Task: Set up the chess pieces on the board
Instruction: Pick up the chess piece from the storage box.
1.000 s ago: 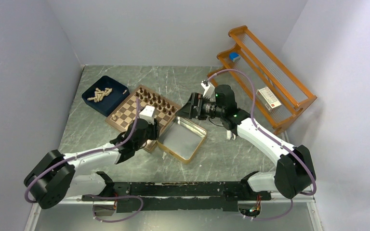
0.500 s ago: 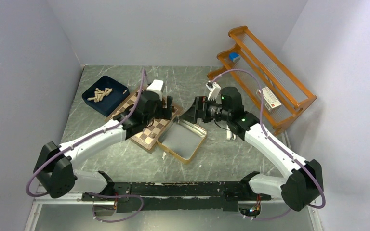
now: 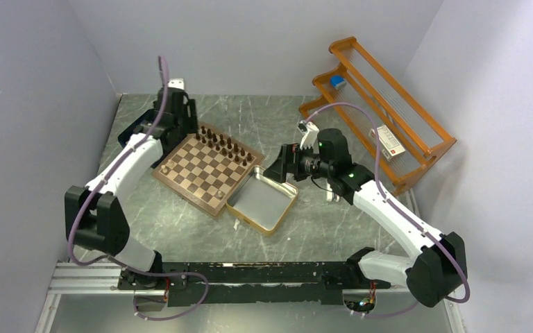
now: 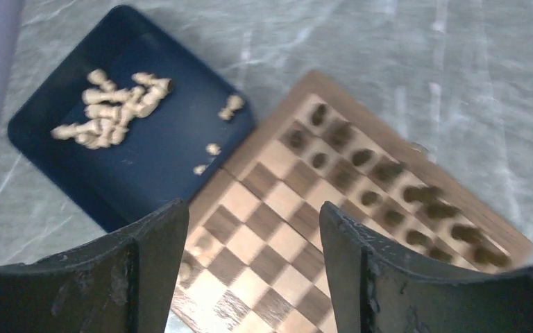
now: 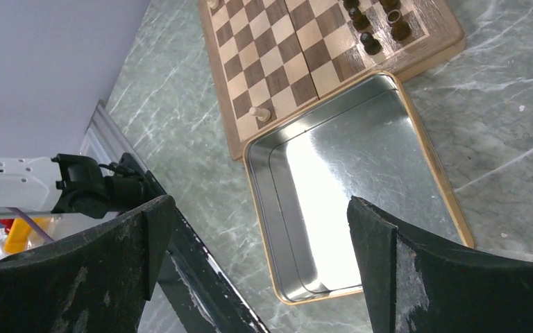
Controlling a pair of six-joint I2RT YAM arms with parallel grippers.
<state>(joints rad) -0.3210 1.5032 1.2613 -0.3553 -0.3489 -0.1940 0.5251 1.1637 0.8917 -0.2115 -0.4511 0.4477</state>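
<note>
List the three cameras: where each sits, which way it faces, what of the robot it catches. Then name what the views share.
Top external: above and behind the bases, looking down on the table; the left arm and right arm show.
Left wrist: on the left arm, looking down past the open left gripper at the navy tray and the board with its dark pieces.
Right wrist: on the right arm, looking down past the open right gripper at the tin beside the board.
Shared: the board shows in all three.
</note>
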